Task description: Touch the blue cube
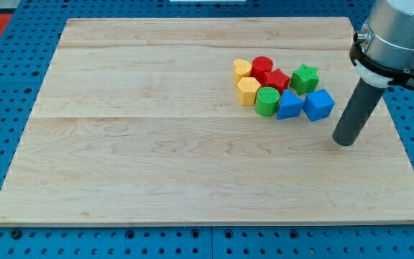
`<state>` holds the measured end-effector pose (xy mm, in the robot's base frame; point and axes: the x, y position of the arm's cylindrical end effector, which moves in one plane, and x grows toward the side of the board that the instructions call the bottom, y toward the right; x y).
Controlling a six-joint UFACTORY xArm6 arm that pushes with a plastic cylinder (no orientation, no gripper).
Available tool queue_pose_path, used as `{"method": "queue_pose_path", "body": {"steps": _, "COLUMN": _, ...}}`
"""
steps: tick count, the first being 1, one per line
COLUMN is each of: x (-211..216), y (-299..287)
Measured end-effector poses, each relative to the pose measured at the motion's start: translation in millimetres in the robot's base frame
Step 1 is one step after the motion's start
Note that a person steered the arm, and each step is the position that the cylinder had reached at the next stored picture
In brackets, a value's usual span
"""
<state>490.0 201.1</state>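
Your tool here is a plain dark rod with no jaws to open or close, so it grips nothing; my tip (344, 142) rests low over the wooden worktop (157, 165), off to the view's right of the cluster of blocks and apart from all of them. The blue cube (319, 105) is the block you want, and it sits at the cluster's right-hand lower corner, which makes it the block nearest my tip. It lies just beside a second blue block (289, 105), whose shape looks more angular than a cube, so take care not to mistake one for the other. Above the blue cube sits the green star-like block (305, 78), close to it, perhaps touching. Further to the view's left are the green cylinder (267, 101), the red star-shaped block (276, 79), the red cylinder (262, 67) and two yellow blocks (247, 91), one of them heart-like, all packed tightly. Because the cube is on the outer edge, I judge that a short slide toward the view's left and slightly up would reach its exposed right face without disturbing the rest. The risk is pushing too far: the cube would press into its blue neighbour and shunt the whole cluster.
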Motion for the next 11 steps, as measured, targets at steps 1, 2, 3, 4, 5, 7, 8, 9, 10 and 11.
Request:
{"method": "queue_pose_path", "body": {"steps": 1, "x": 1, "y": 0}}
{"method": "queue_pose_path", "body": {"steps": 2, "x": 1, "y": 0}}
{"method": "queue_pose_path", "body": {"steps": 3, "x": 6, "y": 0}}
{"method": "queue_pose_path", "body": {"steps": 4, "x": 6, "y": -1}}
{"method": "queue_pose_path", "body": {"steps": 5, "x": 6, "y": -1}}
{"method": "queue_pose_path", "body": {"steps": 7, "x": 20, "y": -38}}
{"method": "queue_pose_path", "body": {"steps": 8, "x": -29, "y": -26}}
{"method": "queue_pose_path", "body": {"steps": 9, "x": -49, "y": -73}}
{"method": "queue_pose_path", "body": {"steps": 10, "x": -66, "y": -114}}
{"method": "queue_pose_path", "body": {"steps": 11, "x": -89, "y": -125}}
